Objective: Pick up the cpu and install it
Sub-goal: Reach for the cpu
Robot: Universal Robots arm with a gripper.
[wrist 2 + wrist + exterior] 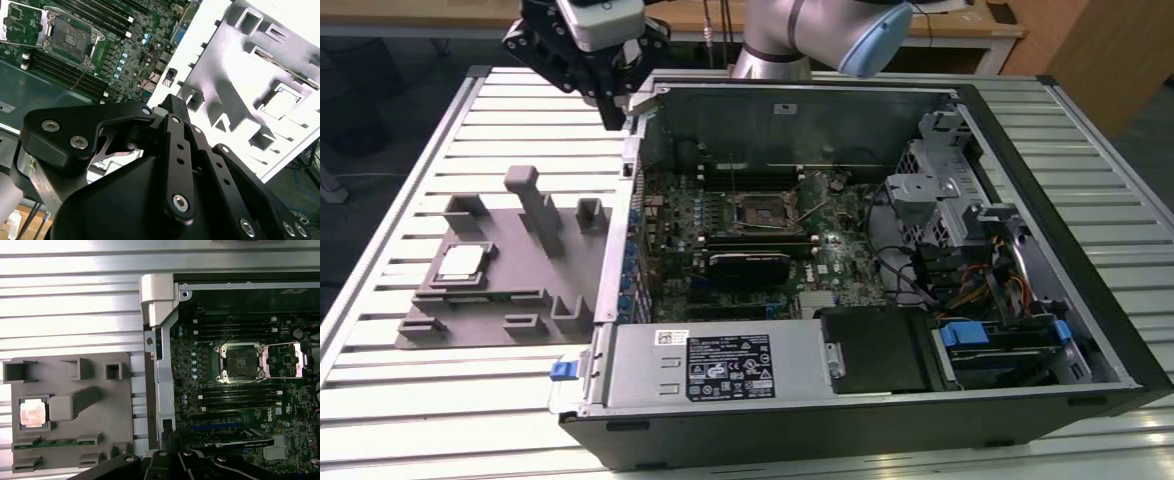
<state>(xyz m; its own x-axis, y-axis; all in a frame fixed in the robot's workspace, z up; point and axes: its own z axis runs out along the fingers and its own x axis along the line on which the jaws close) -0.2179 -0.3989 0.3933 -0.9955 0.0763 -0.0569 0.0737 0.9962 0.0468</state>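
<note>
Exterior view shows the black robot gripper (614,108) hanging above the far corner of the open black computer case (854,420), over the edge between the case and the grey moulded tray (520,300). The gripper is shut, and it carries nothing. The cpu (462,262), a small flat square chip with a shiny metal top, lies in its recess in the tray on the white slatted table (400,400), well apart from the gripper. In the first wrist view the cpu (34,413) sits just beside a raised grey block (62,409). The square motherboard socket (239,362) seems empty, with its metal frame swung open to one side.

By my reading the pick-up step is in hand and not yet begun. It calls for a descent centred squarely over the chip and clear of that block, then a light grasp by the edges, since the recess leaves little room.
</note>
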